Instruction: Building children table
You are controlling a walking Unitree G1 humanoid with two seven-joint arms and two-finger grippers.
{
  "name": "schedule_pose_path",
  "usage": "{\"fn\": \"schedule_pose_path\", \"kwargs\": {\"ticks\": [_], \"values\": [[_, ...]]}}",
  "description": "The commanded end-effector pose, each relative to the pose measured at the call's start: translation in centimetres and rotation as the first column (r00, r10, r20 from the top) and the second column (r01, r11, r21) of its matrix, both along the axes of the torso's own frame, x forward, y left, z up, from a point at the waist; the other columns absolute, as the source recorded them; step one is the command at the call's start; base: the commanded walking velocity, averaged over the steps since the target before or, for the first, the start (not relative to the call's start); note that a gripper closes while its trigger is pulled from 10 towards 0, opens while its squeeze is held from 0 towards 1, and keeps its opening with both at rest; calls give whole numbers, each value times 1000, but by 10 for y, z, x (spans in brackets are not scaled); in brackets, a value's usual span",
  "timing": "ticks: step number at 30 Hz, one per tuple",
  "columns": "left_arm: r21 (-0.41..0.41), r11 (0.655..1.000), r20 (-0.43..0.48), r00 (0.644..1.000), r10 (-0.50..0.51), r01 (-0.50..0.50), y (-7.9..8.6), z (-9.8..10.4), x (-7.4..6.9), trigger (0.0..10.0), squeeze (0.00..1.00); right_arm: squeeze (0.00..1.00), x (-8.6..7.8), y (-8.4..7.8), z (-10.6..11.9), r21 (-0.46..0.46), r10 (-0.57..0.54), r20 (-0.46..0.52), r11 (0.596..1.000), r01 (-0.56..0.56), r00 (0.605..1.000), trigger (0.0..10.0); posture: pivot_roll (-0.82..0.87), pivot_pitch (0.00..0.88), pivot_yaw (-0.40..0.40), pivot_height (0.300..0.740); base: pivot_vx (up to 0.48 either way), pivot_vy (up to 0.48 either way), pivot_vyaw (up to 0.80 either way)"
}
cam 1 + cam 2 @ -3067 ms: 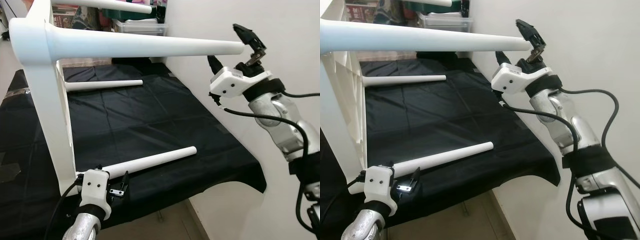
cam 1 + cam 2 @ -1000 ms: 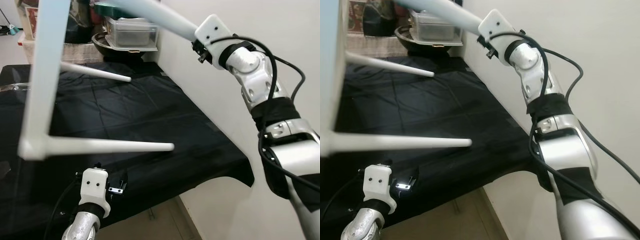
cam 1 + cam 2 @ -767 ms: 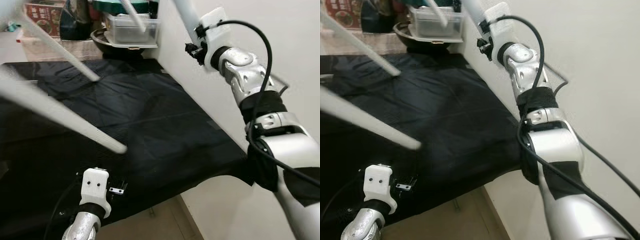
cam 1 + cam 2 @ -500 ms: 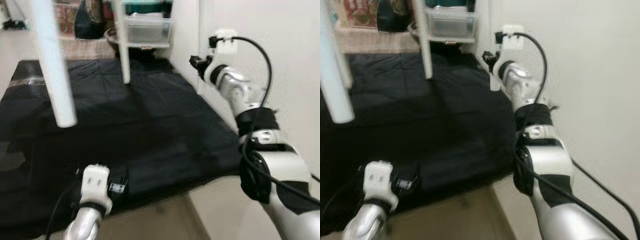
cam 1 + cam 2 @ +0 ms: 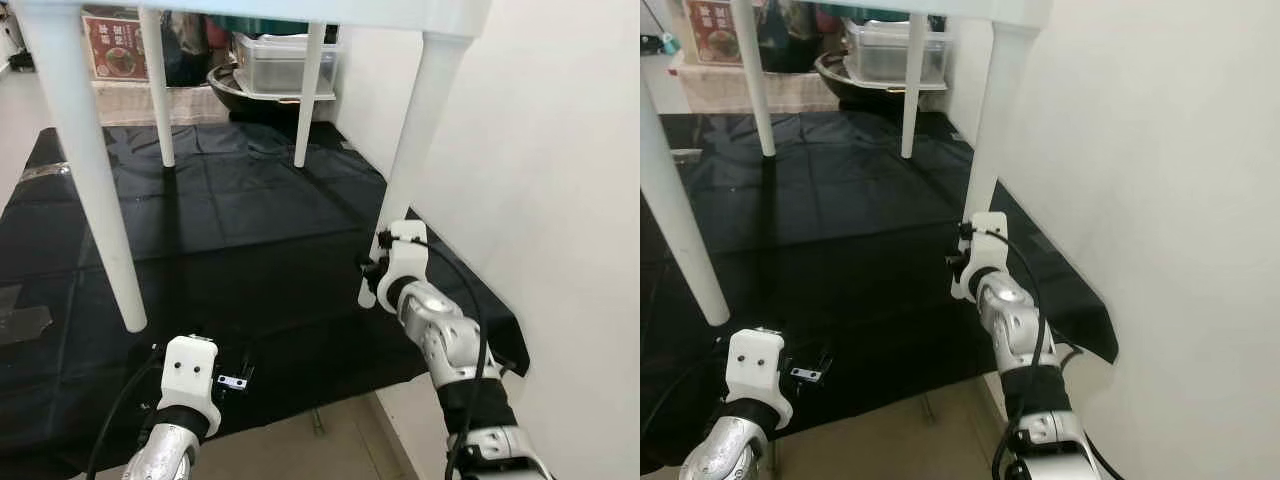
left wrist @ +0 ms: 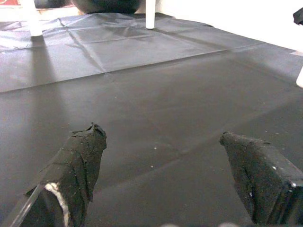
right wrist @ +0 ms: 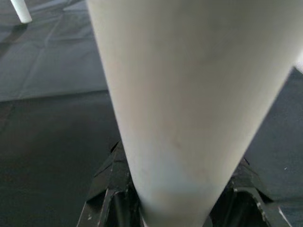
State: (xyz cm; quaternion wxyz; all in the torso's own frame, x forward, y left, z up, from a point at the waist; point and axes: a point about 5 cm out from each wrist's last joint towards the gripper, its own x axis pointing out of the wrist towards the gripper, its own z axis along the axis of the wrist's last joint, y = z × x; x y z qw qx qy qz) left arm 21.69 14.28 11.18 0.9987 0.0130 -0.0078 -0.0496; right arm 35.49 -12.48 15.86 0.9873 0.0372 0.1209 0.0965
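Nearest, left gripper hovered low over black cloth, fingers spread, holding nothing. Just beyond, right gripper pinched near-right table leg close to its foot. White children's table stood upright on cloth, all four legs down, beside right wall. Judged light, rigid, smooth-painted, possibly slippery; tapered legs best gripped low. Far left, red printed box; writing unreadable.

A black cloth covers a raised table top (creased), a clear plastic bin behind it.
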Motion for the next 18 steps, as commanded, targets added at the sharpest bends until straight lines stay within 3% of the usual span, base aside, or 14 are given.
{"fn": "schedule_pose_path", "kwargs": {"ticks": [1, 2, 3, 4, 5, 9, 18], "values": [[4, 1000, -20, 1000, -12, 12, -2, -4, 0, 10000, 0, 0, 2, 2, 14, -11, -5, 30, 1000, 6, 1000, 5451, 94, 0, -135, 740, 0, 0, 0], [6, 1000, -21, 1000, -12, 12, -3, -4, 0, 10000, 0, 0, 0, 3, 13, -8, -17, 12, 1000, 17, 1000, 5451, 101, 0, -139, 740, 0, 0, 0], [7, 1000, -21, 1000, -11, 11, -2, -4, 0, 10000, 0, 0, -1, 5, 12, -13, -21, -1, 1000, 21, 1000, 10000, 103, 0, -141, 740, 0, 0, 0], [8, 1000, -22, 1000, -11, 11, -2, -4, 0, 10000, 0, 0, -1, 6, 11, -18, -23, -5, 1000, 23, 1000, 10000, 103, 0, -141, 740, 0, 0, 0], [10, 1000, -22, 1000, -8, 8, -1, -4, 1, 10000, 0, 1000, -4, 10, 17, 17, -12, 42, 1000, 12, 999, 10000, 107, 0, -141, 740, 0, 0, 0], [10, 1000, -23, 1000, -7, 7, -1, -5, 1, 10000, 0, 1000, -5, 10, 21, 41, -16, 77, 999, 13, 997, 10000, 105, 0, -143, 740, 0, 0, 0], [6, 1000, -31, 999, -12, 12, -2, -8, -1, 10000, 0, 1000, -15, -6, 27, 71, -69, 134, 996, 60, 989, 10000, 95, 0, -142, 740, 0, 0, 0]]}}
